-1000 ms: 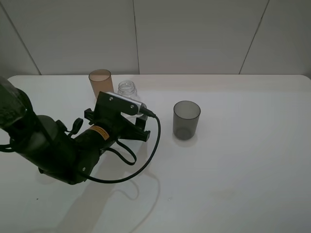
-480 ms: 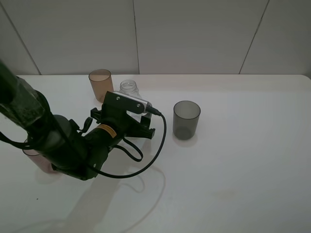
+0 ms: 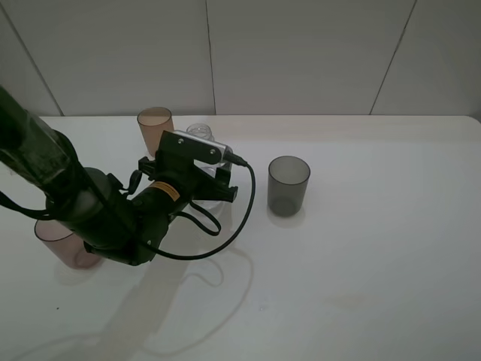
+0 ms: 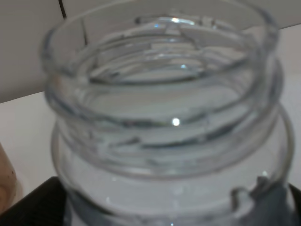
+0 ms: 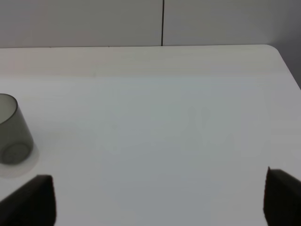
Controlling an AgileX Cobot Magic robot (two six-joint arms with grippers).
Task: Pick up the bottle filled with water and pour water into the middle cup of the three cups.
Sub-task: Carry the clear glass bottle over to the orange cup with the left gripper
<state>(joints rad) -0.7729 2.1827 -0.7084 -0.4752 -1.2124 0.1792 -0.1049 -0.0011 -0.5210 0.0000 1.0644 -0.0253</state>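
Your white table (image 3: 361,256) runs up to a tiled wall at its far edge. Close to that far edge, left of the middle, you have the amber cup (image 3: 155,124) standing upright. The bottle (image 3: 199,133) is just beside it, on the side away from the left edge, its base hidden from you. The grey cup (image 3: 288,186) stands upright nearer the table's centre, well apart from both. The pink cup (image 3: 56,239) sits by the left edge.

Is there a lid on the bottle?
No, the bottle has an open top, with its bare screw ridges showing.
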